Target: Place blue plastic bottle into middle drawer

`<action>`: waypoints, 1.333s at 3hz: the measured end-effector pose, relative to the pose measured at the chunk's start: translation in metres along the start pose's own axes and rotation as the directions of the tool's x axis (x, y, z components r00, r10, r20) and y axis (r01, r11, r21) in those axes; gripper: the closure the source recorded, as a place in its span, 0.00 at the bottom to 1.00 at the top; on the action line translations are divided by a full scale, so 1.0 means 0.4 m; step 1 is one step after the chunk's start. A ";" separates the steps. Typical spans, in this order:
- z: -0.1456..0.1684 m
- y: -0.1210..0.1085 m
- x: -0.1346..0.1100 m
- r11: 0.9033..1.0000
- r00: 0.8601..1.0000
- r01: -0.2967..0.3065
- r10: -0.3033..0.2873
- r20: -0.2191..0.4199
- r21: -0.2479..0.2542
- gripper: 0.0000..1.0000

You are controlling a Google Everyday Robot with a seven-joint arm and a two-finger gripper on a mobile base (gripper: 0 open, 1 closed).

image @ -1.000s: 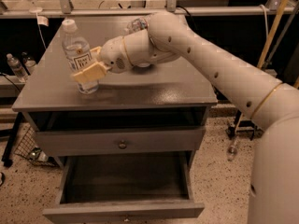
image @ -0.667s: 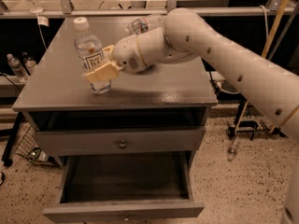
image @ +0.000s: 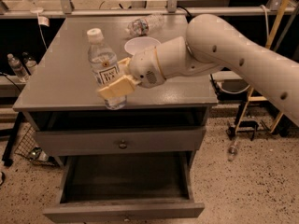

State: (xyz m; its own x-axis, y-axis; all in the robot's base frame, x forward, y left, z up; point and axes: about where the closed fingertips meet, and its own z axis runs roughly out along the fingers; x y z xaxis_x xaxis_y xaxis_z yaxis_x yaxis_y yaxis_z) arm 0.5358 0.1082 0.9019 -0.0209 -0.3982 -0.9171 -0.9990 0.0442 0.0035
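The blue plastic bottle (image: 103, 65) is clear with a white cap and a white "TEA" label. It is held nearly upright, tilted slightly, over the front edge of the grey cabinet top (image: 60, 83). My gripper (image: 113, 85) is shut on the bottle's lower half, and its cream fingers (image: 117, 87) wrap around the label; the white arm reaches in from the right. The middle drawer (image: 124, 209) is pulled open below, a wide grey box with a dark interior, in front of and below the bottle.
A closed drawer face with a round knob (image: 123, 144) sits above the open drawer. On the cabinet top, a white bowl (image: 139, 45) stands behind my gripper and a clear bottle (image: 145, 24) lies at the back. More bottles (image: 16, 66) stand at the far left, and one (image: 232, 149) lies on the floor at right.
My gripper has carried the bottle from the left of the cabinet top to the right and forward, to the front edge. The drawer has stayed open.
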 end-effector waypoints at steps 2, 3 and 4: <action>0.057 0.186 0.135 0.994 0.996 -0.092 0.091 0.025 0.065 1.00; 0.059 0.190 0.138 0.993 0.995 -0.094 0.093 0.024 0.067 1.00; 0.076 0.217 0.194 0.980 0.990 -0.138 0.138 0.013 0.144 1.00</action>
State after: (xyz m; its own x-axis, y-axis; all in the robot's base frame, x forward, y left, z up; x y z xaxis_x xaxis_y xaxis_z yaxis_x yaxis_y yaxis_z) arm 0.4488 0.1090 0.8190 -0.1577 -0.3763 -0.9130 -0.9704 0.2304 0.0726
